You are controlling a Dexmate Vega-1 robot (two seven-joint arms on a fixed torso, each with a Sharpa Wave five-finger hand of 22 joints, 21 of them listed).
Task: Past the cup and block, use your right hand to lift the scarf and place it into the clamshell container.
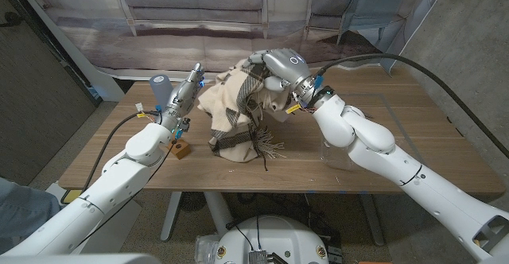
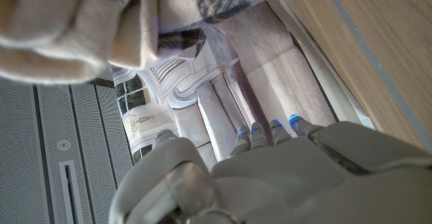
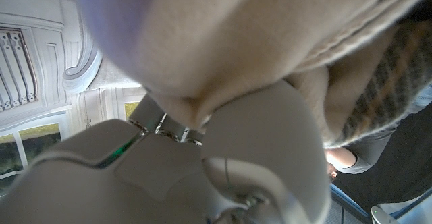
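On the left of the wooden desk [image 1: 413, 137], the pale blue plastic cup [image 1: 159, 89] is partly covered by the left hand [image 1: 184, 94], which stands just in front of it with its fingers straight, close together and holding nothing. A small brown wooden block [image 1: 182, 149] sits just beside that forearm, its near face partly cut off by the arm. In the left wrist view the left hand [image 2: 283, 163] shows blue-tipped fingers [image 2: 295, 121] reaching out side by side, with a fold of the cream and grey plaid scarf with fringed ends [image 2: 101, 21] close above them, apart from the hand.

In the middle, the head view shows the scarf [image 1: 235, 109] raised in a bunched heap, its fringe trailing onto the desk. The right hand [image 1: 278, 71] grips its top, fingers curled into the cloth. The right wrist view, blurred and very near, shows the right hand [image 3: 223, 163] pressed against the scarf [image 3: 270, 42].

To the right, a clear clamshell container [image 1: 338, 149] is hard to make out behind the right forearm.
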